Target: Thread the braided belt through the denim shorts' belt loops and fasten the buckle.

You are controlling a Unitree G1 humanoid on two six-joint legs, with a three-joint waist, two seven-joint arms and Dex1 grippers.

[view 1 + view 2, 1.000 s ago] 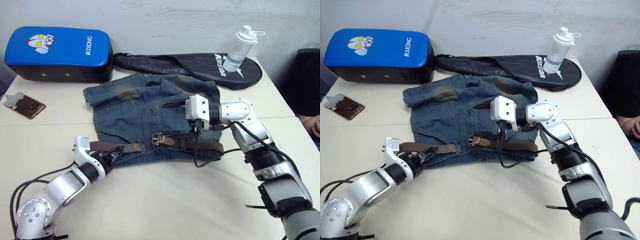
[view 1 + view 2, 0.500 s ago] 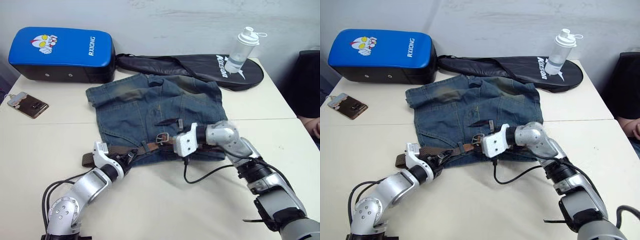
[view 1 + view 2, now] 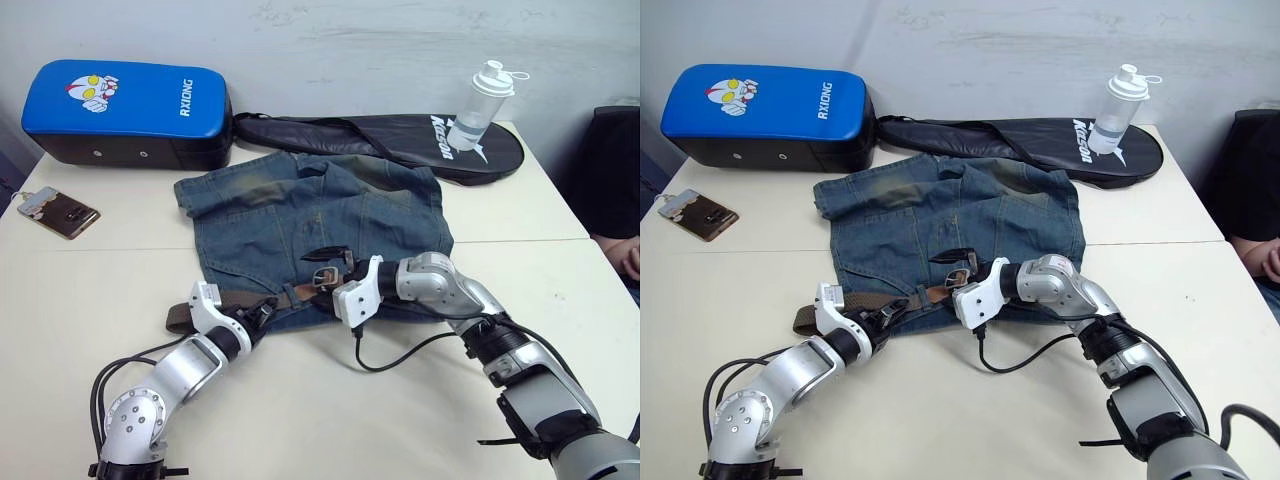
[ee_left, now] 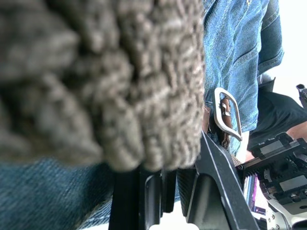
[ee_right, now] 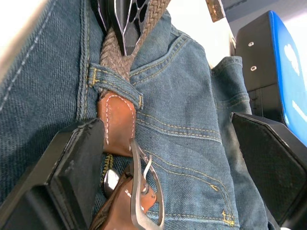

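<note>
the right gripper (image 5: 158,158) has come down off the middle of the denim shorts (image 3: 300,225) to the waistband; its fingers (image 5: 76,167) stand wide apart around the buckle (image 5: 144,191). the left gripper (image 3: 255,312) has moved in along the waistband and appears clamped on the braided belt (image 4: 96,76), which passes through a belt loop (image 5: 115,81). fastening now seems the step in hand.

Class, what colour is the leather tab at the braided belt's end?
Reddish-brown with pale stitching; the leather tab shows best in the right wrist view.
</note>
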